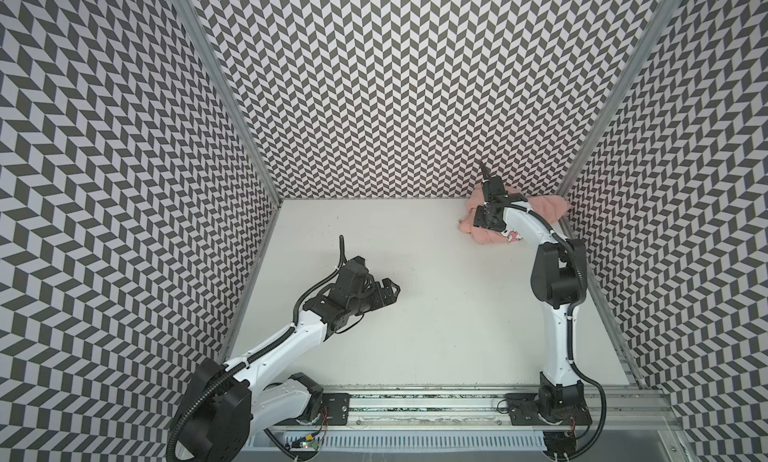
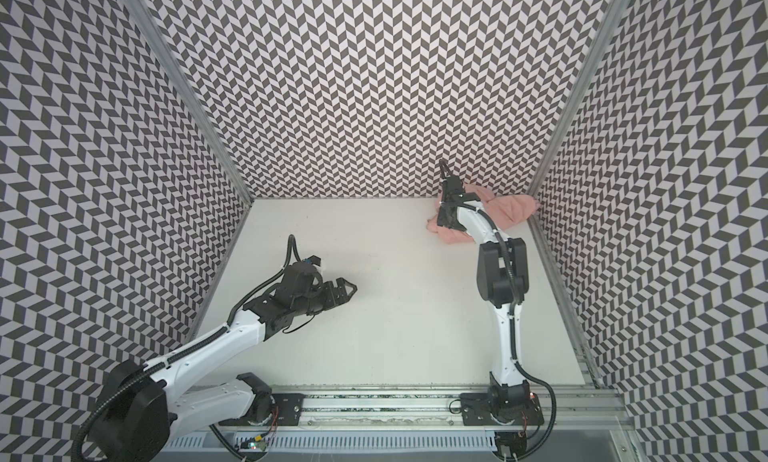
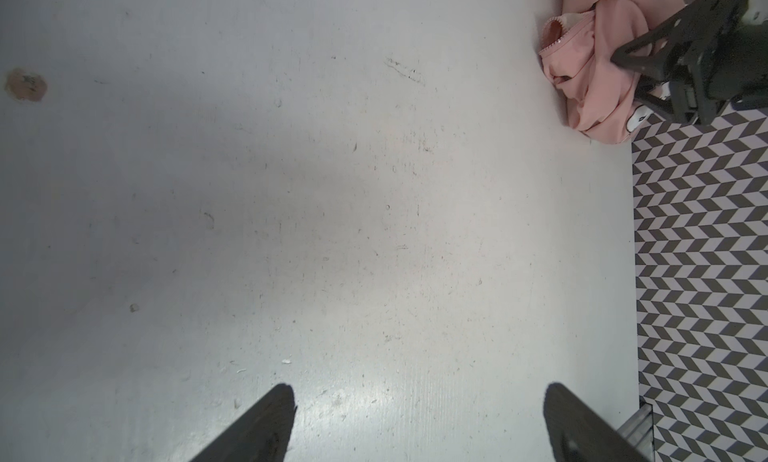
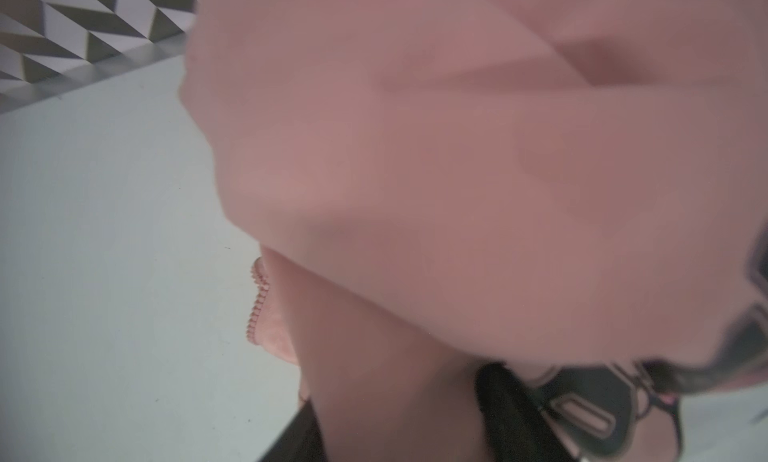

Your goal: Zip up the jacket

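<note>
Right claw (image 3: 626, 77) pressed into the crumpled salmon-pink jacket (image 1: 544, 208), its grip hidden by fabric; left claw (image 1: 395, 294) spread apart, well away from it.

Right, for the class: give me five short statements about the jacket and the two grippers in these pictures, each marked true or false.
1. The jacket lies bunched in the far right corner of the table. True.
2. The left gripper is shut on a sleeve. False: it is open over bare table, well apart from the jacket.
3. The right gripper is at the jacket, among its folds. True.
4. The jacket is spread flat and zipped to the top. False: it is crumpled, and a bare row of zipper teeth runs along a loose edge.
5. A cartoon print shows on the jacket's near side. True.
</note>
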Controlling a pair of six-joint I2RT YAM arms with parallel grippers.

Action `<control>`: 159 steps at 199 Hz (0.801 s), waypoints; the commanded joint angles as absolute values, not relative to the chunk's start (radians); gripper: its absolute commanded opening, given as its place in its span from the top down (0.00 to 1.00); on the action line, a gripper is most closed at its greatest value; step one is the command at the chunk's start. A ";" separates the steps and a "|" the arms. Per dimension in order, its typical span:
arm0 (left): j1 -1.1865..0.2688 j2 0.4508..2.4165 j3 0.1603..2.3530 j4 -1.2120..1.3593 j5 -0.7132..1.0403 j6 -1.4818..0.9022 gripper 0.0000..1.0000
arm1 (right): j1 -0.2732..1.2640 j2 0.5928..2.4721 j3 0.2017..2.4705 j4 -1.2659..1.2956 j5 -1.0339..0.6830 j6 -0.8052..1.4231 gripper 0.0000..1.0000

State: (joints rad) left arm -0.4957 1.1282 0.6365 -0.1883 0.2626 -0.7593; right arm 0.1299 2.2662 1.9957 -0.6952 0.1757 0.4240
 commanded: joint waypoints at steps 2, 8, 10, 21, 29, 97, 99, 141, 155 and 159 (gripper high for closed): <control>-0.468 1.113 0.676 -0.222 0.224 -0.747 0.05 | 0.152 2.202 2.019 -0.726 0.206 0.396 0.98; -0.454 1.116 0.682 -0.215 0.228 -0.747 0.05 | 0.166 2.158 2.003 -0.717 0.197 0.377 1.00; -0.449 1.117 0.685 -0.212 0.231 -0.747 0.05 | 0.170 2.143 1.996 -0.713 0.193 0.370 1.00; -0.414 1.130 0.701 -0.190 0.254 -0.747 0.05 | 0.193 2.049 1.949 -0.665 0.154 0.334 1.00; -0.389 1.145 0.725 -0.179 0.277 -0.747 0.05 | 0.209 1.978 1.911 -0.621 0.099 0.303 1.00; -0.297 1.262 1.014 -0.159 0.348 -0.749 0.05 | 0.270 1.711 2.046 -0.641 -0.512 0.317 1.00; -0.296 1.261 1.021 -0.161 0.346 -0.749 0.05 | 0.273 1.710 2.055 -0.640 -0.526 0.320 1.00; -0.262 1.207 1.117 -0.268 0.333 -0.707 0.03 | 0.291 1.627 2.039 -0.578 -0.595 0.404 1.00; -0.262 1.182 1.092 -0.292 0.336 -0.692 0.02 | 0.291 1.586 1.910 -0.540 -0.581 0.405 0.97; -0.262 1.177 1.080 -0.296 0.336 -0.689 0.02 | 0.291 1.575 1.867 -0.525 -0.576 0.402 0.95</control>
